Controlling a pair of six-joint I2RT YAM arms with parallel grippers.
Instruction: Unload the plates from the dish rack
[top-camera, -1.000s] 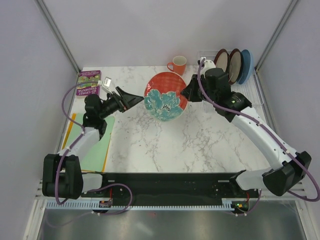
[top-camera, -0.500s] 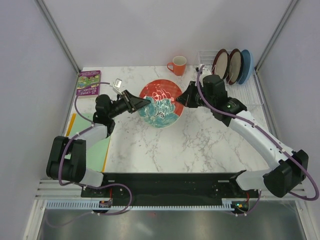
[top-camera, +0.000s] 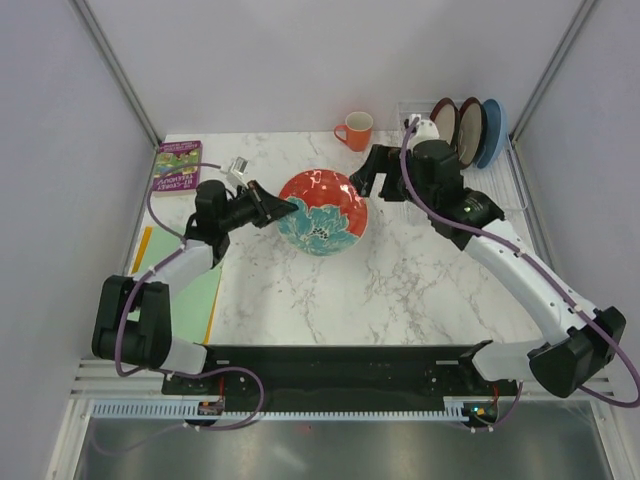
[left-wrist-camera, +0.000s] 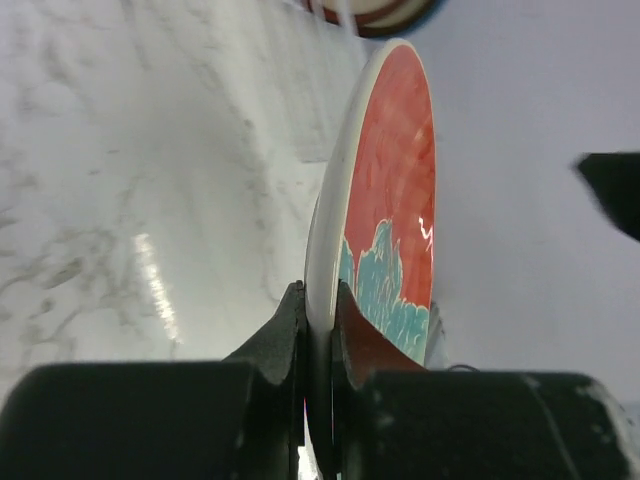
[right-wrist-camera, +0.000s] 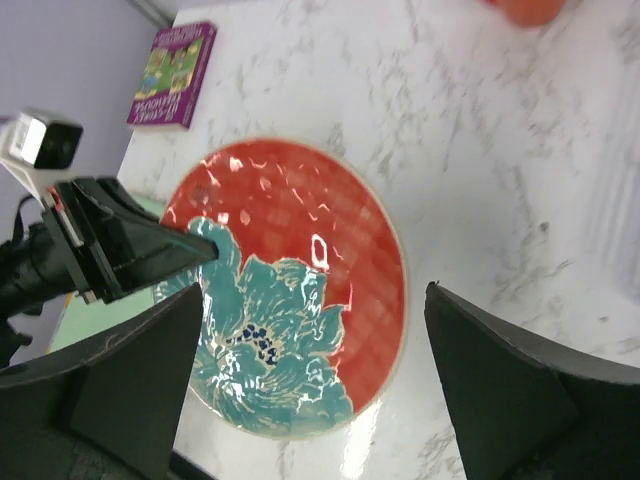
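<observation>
Pale green, a mat (top-camera: 200, 290) lies nearest the arm bases on the left of the marble table (top-camera: 400, 280). Past it, at mid-table, the left gripper (top-camera: 290, 207) is pinched tight on the rim of the red patterned plate (top-camera: 325, 212). The left wrist view shows its fingers (left-wrist-camera: 290, 325) pressed on both faces of the edge. The plate hangs tilted over the marble, and I cannot tell whether its lower edge touches. Just beyond, the right gripper (top-camera: 362, 180) has its fingers spread wide and is clear of the plate.

Farther back lie a purple book (top-camera: 178, 165) on the left and an orange mug (top-camera: 355, 130) in the middle. In the far right corner is the dish rack (top-camera: 512, 165). Two cream plates (top-camera: 443, 122) with dark rims and a blue plate (top-camera: 494, 130) stand on edge in it.

So one plate of four is out of the rack but not yet set down, and three are left to unload.
</observation>
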